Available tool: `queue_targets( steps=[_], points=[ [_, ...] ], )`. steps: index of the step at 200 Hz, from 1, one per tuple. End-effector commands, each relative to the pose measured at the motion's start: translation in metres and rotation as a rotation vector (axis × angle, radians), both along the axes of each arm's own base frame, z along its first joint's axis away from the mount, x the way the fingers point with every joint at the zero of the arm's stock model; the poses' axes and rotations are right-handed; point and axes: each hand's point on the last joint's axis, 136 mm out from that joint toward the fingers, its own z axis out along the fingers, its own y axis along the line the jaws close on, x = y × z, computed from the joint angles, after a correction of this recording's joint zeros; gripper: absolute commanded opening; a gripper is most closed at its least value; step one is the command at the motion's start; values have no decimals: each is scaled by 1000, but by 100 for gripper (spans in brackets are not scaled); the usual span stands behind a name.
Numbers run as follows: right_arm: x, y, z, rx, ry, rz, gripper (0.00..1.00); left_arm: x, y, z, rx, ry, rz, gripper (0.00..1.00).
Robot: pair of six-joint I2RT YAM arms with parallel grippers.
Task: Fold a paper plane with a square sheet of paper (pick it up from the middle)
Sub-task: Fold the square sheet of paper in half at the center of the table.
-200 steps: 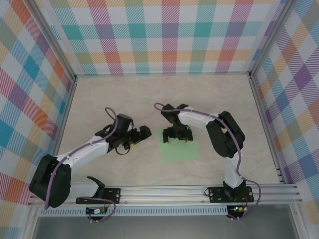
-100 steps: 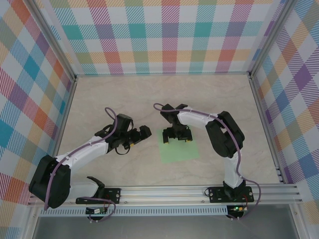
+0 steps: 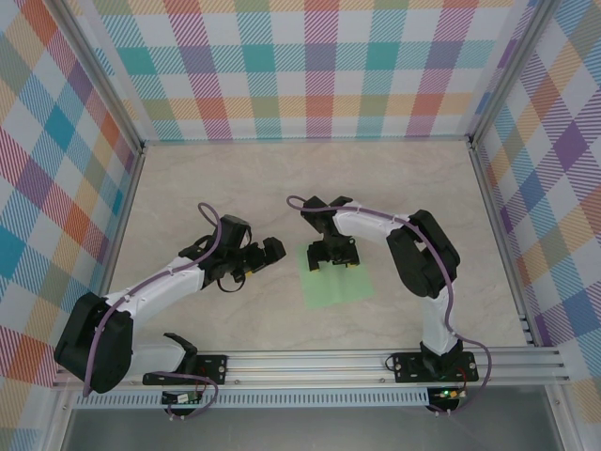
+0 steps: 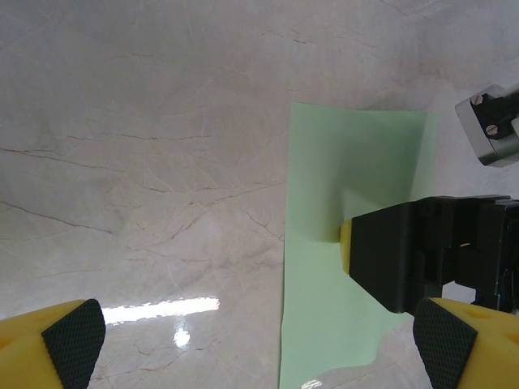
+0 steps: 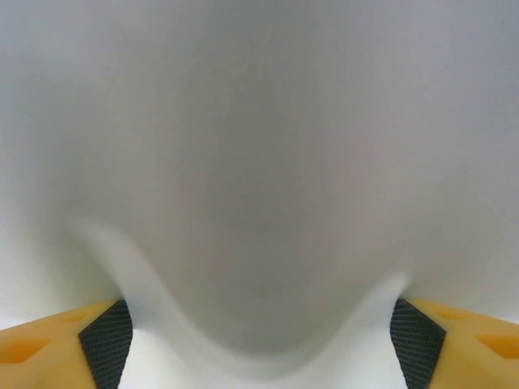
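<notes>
Square sheet of paper (image 3: 338, 280) is lying on the marble-pattern table (image 3: 216, 178), slightly right of centre, with its edges running roughly parallel to the table edges.

Right gripper (image 3: 333, 260) is pointing downward and bearing on the far part of the square sheet of paper. In the right wrist view the sheet is blurred and is bulging up as a rounded hump between the two pads (image 5: 104, 340). The fingers are standing well apart on either side of the hump and are not clamping it. In the left wrist view one yellow fingertip of this gripper is touching the green surface (image 4: 324, 186).

Left gripper (image 3: 261, 256) is hovering over bare table just left of the sheet, apart from it. Its fingers are spread wide and are holding nothing.
</notes>
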Motion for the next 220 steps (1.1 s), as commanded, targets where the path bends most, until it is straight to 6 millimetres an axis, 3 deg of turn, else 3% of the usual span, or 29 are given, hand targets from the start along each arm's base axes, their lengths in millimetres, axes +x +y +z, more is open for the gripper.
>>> queue_targets(
  steps=[1, 30, 83, 105, 144, 159, 220],
  points=[
    [-9, -2, -10, -23, 34, 40, 77, -1, -4, 8, 9, -10, -22, 100],
    [-1, -3, 12, -17, -23, 50, 54, -5, 0, 6, 34, 4, -16, 100],
    [0, 8, 61, 132, -80, 46, 32, -5, 7, 11, 44, -13, 9, 100],
    [-2, 26, 85, 304, -62, 18, 30, -6, 9, 16, 11, -7, 26, 100],
    [2, 80, 130, 829, 29, -61, 34, 3, 5, 35, -133, -39, 41, 100],
    [6, 88, 129, 916, 82, -85, 35, 7, 2, 39, -178, -35, 44, 100],
    [7, 77, 73, 909, 205, -204, 35, 10, -6, 40, -231, -10, 37, 100]
  ],
)
